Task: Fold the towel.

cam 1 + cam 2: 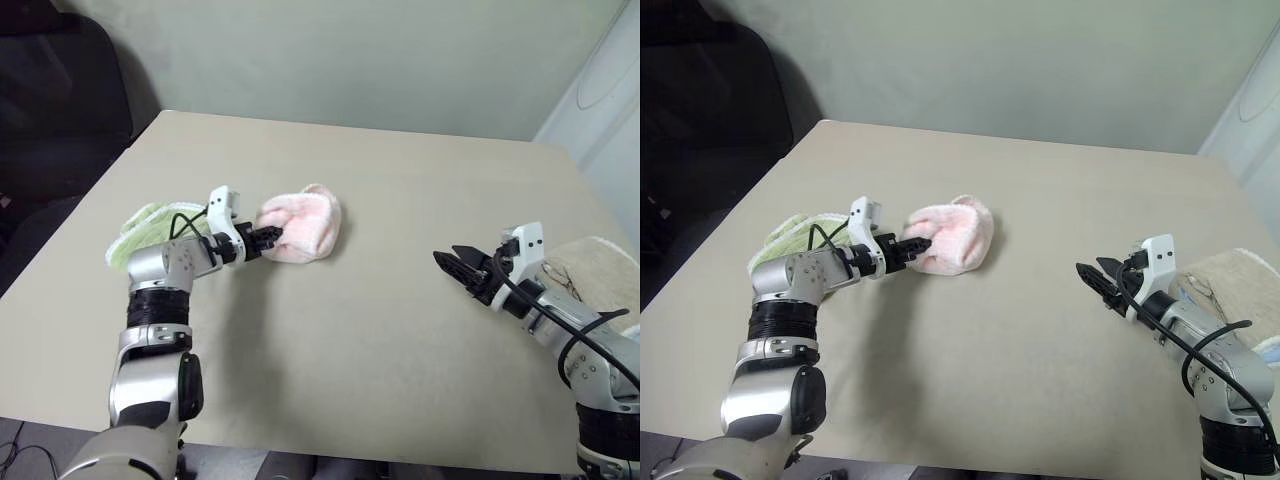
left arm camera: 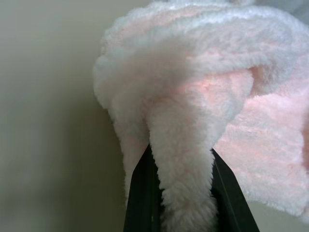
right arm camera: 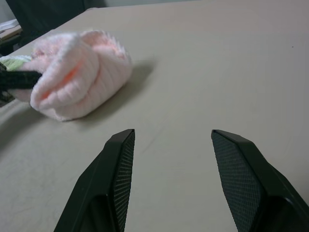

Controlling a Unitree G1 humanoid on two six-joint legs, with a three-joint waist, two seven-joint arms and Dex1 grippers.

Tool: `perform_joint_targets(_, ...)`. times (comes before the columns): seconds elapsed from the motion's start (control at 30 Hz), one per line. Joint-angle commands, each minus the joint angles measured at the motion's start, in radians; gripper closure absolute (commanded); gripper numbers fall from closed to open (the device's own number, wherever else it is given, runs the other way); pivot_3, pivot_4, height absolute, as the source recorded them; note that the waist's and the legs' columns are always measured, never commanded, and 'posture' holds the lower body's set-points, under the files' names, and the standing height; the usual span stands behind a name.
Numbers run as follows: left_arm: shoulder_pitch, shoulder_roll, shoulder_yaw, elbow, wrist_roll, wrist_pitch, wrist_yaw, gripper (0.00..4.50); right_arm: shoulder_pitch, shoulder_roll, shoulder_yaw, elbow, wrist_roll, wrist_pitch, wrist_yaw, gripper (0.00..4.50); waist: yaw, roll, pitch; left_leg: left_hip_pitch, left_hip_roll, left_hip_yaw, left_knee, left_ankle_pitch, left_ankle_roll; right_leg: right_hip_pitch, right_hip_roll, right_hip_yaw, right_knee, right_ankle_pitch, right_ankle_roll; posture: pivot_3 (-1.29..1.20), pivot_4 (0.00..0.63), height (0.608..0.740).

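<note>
Left gripper (image 1: 272, 237) pinches the bunched towel (image 1: 305, 224) on the table (image 1: 400, 190); right gripper (image 1: 452, 264), well apart, gapes empty.

- Left tool (image 1: 272, 238): reaching forward and inward on a bent arm, black fingers (image 2: 141, 193) pinched tight on a fold of towel (image 1: 305, 225).
- Right tool (image 1: 462, 268): held above the bench (image 1: 400, 330), pointing inward, fingers (image 3: 113, 179) spread apart, nothing between.

Head pair looks down over the table (image 1: 400, 330) — wrist views sit low, both facing the towel (image 3: 79, 72).
</note>
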State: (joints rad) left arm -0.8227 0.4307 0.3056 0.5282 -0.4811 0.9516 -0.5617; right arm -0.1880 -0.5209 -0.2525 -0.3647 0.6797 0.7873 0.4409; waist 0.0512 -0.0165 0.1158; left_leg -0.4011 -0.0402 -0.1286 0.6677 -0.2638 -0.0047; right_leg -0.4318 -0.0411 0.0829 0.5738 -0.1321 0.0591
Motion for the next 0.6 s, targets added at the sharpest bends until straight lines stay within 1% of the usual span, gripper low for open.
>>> perform_joint_targets(0.03,-0.039,-0.005,0.1,-0.083,-0.079,0.006,0.047,4.49,-0.008,-0.006,-0.012,-0.036,0.002,-0.017,0.0,1.85,0.0,0.0,0.0,0.0,0.0,0.0,0.0,0.0,0.0,0.0,0.0,0.0,0.0,0.0,0.0,0.0,0.15,0.74)
perform_joint_targets(0.17,-0.059,0.005,0.233,-0.18,-0.18,0.02,0.13,4.49,-0.017,-0.014,-0.007,-0.029,0.001,-0.016,0.011,1.85,-0.001,0.0,0.0,0.0,0.0,0.0,0.0,0.0,0.0,0.0,0.0,0.0,0.0,0.0,0.0,0.0,0.15,0.74)
perform_joint_targets(0.27,-0.066,0.028,0.291,-0.232,-0.218,0.016,0.187,4.49,-0.023,-0.021,-0.002,-0.02,0.0,-0.016,0.02,1.85,-0.002,0.0,0.0,0.0,0.0,0.0,0.0,0.0,0.0,0.0,0.001,0.0,0.0,0.0,0.0,0.0,0.15,0.74)
perform_joint_targets(0.33,-0.066,0.071,0.32,-0.255,-0.21,-0.008,0.228,4.49,-0.033,-0.027,0.005,-0.009,-0.003,-0.016,0.032,1.85,-0.005,0.0,0.0,0.001,0.0,0.0,0.0,0.0,0.0,0.0,0.001,0.0,0.0,0.0,0.0,0.0,0.15,0.74)
perform_joint_targets(0.43,-0.043,0.151,0.328,-0.28,-0.146,-0.037,0.319,4.49,-0.05,-0.036,0.013,0.009,-0.006,-0.019,0.047,1.85,-0.011,0.0,0.0,0.001,0.001,0.0,0.0,0.0,0.0,0.0,0.002,0.0,0.0,0.0,-0.001,0.0,0.15,0.74)
perform_joint_targets(0.47,-0.037,0.164,0.333,-0.286,-0.139,-0.04,0.343,4.49,-0.052,-0.039,0.014,0.013,-0.008,-0.021,0.051,1.85,-0.013,0.0,0.0,0.001,0.001,0.0,0.0,0.0,-0.001,0.0,0.002,0.0,0.0,0.0,-0.001,0.0,0.15,0.74)
perform_joint_targets(0.5,-0.023,0.178,0.363,-0.308,-0.134,-0.032,0.392,4.49,-0.054,-0.042,0.015,0.019,-0.009,-0.023,0.057,1.85,-0.013,0.0,0.0,0.001,0.001,0.0,0.0,0.0,-0.001,0.0,0.002,0.0,0.0,0.0,-0.001,0.0,0.15,0.74)
perform_joint_targets(0.6,0.061,0.19,0.437,-0.445,-0.131,0.021,0.516,4.49,-0.066,-0.049,0.024,0.041,-0.012,-0.026,0.078,1.85,-0.015,0.0,0.0,0.001,0.0,0.0,0.0,0.001,-0.003,0.0,0.003,0.0,0.0,-0.001,-0.002,0.0,0.15,0.74)
